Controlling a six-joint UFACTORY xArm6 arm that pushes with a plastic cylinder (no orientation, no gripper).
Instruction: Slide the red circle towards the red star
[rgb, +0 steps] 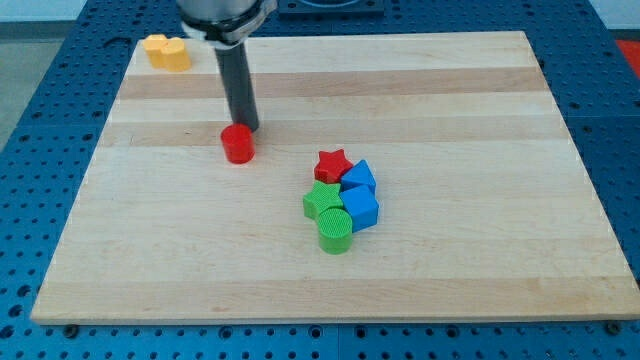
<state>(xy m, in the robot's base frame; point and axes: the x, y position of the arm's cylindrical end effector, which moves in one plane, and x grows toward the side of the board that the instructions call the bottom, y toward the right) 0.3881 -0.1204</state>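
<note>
The red circle (238, 144) is a short red cylinder on the wooden board, left of centre. The red star (332, 164) lies to its right and a little lower in the view, at the top of a cluster of blocks. My tip (246, 128) is at the lower end of the dark rod, right at the red circle's upper right edge, touching or nearly touching it.
Below the red star sit a green star (322, 200), a green cylinder (335, 230) and two blue blocks (358, 180) (361, 208), all packed together. A yellow block (166, 51) lies at the board's top left corner. The board (480, 120) rests on a blue perforated table.
</note>
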